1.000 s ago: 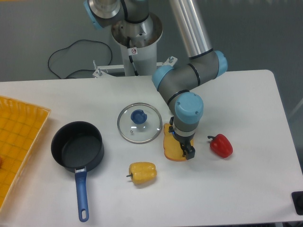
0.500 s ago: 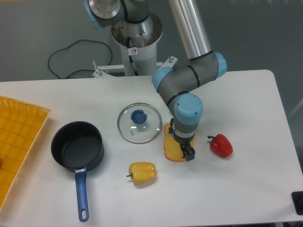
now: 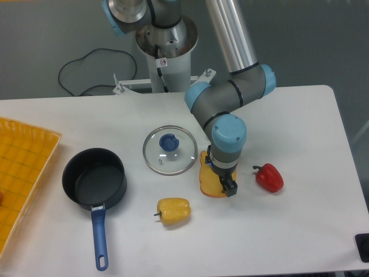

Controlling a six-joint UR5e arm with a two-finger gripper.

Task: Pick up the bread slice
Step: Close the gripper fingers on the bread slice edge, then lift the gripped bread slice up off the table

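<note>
Looking down at the white counter [image 3: 288, 121], I see my pincer [image 3: 228, 186] low over the bread slice [image 3: 207, 180], its dark fingers at the slice's right edge. I cannot tell how far the fingers are parted or whether they hold the slice; the wrist hides most of them. Bread slice lies flat on the counter, between the glass lid [image 3: 170, 150] and the red pepper [image 3: 269, 177], its upper left corner just beside the lid rim. Red pepper sits near the pincer, apart from it. Yellow pepper [image 3: 173, 210] sits in front of the lid, near the slice's lower left. Black pan [image 3: 94, 179] with blue handle stands left of the lid. Yellow tray [image 3: 23, 167] at far left edge. Black cable [image 3: 86, 69] loops behind the counter.
</note>
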